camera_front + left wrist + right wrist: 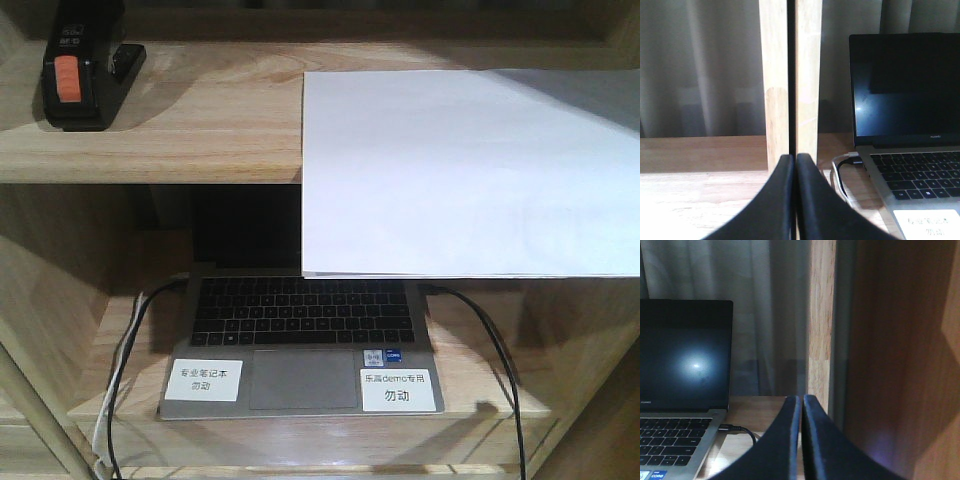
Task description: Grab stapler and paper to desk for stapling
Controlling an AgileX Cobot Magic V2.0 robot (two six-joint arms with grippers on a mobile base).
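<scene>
Two task items on the upper light-wood shelf board [200, 140]: black plastic stapler with orange patch [80, 75], far left, partly cropped, pose unclear; blank white paper sheet [470, 170], right, overhanging the front edge, probably for easy pinching. Left gripper [794, 164], right gripper [802, 402]: fingers pressed together, empty.

left gripper [794, 159]: bottom centre of the left wrist view; two black fingers [772, 205], smooth matte plastic, wide at the base, curving in to narrow rounded tips
right gripper [801, 400]: bottom centre of the right wrist view; same black pair, fingers [832, 450] with faint sheen and fine speckle
jaws: only a thin seam between the halves
</scene>
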